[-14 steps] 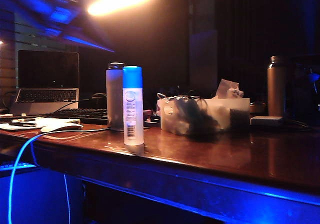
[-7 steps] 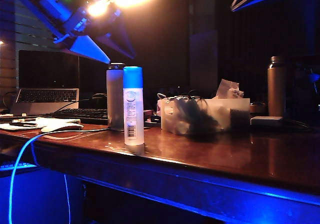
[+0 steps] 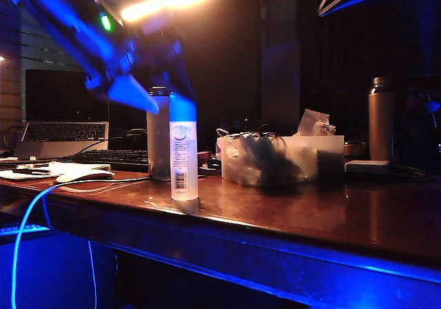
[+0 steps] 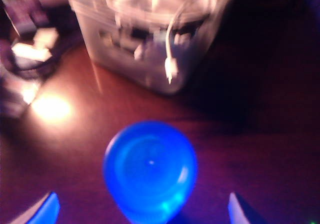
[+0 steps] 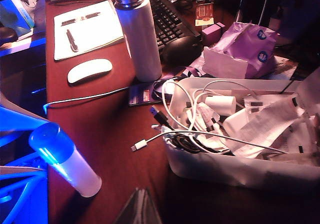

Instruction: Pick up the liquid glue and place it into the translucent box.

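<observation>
Two grippers show, one near the glue and one barely seen. The left gripper (image 4: 142,206) hangs spread wide right above the liquid glue (image 3: 183,150); in its wrist view the two fingertips (image 4: 42,209) stand apart on either side of the blue cap, not touching it. In the exterior view that gripper is a blurred shape at about 10 o'clock from the bottle's cap.

The liquid glue stands upright on the table (image 3: 310,219), near the front edge, with a grey flask (image 3: 158,133) just behind it at about 11 o'clock. The translucent box (image 3: 282,158) sits on the table at 3 o'clock from the glue, well apart, filled with cables and papers. In the right wrist view a white mouse (image 5: 89,70) and a notebook (image 5: 87,29) lie to the left of the flask, and a keyboard (image 5: 170,21) runs behind it.

Of the right gripper (image 5: 140,209) only a dark tip shows in its own wrist view, above the table beside the box; whether its jaws are spread or together I cannot tell.
</observation>
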### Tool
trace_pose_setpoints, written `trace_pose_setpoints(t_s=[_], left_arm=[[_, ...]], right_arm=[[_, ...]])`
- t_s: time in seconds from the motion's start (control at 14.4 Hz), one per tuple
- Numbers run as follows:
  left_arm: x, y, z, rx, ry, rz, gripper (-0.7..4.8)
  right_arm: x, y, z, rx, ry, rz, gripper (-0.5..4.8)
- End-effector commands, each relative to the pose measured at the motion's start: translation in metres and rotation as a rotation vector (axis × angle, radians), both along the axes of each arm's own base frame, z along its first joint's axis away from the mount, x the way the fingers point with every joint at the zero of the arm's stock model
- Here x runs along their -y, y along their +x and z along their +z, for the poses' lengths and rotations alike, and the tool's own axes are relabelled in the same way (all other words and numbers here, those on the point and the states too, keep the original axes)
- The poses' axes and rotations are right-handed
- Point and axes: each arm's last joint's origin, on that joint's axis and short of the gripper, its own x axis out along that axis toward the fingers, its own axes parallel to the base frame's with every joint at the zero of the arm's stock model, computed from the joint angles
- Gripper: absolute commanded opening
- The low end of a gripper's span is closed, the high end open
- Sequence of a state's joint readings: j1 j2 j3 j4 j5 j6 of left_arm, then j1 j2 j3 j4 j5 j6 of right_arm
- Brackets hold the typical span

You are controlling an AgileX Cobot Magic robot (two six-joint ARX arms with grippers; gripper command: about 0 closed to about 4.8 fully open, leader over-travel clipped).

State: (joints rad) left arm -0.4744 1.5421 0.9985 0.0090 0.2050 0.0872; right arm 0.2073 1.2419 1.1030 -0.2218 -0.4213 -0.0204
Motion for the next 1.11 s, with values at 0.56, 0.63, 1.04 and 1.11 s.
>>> trace_pose_setpoints(t_s=[0.56, 0.63, 1.04, 1.11], left_arm=[[0.010, 0.015, -0.005, 0.020, -0.153, 0.013, 4.79], [0.011, 0.017, -0.008, 0.014, -0.153, 0.014, 4.79], [0.012, 0.020, -0.012, 0.021, -0.163, 0.011, 2.38], [0.013, 0.020, -0.012, 0.018, -0.169, -0.005, 2.03]], right_arm=[[0.000, -0.001, 0.004, 0.027, 0.004, 0.004, -0.01], [0.000, -0.001, 0.004, 0.027, 0.004, 0.004, -0.01], [0.000, -0.001, 0.004, 0.027, 0.004, 0.004, -0.01], [0.000, -0.001, 0.004, 0.027, 0.004, 0.003, -0.01]])
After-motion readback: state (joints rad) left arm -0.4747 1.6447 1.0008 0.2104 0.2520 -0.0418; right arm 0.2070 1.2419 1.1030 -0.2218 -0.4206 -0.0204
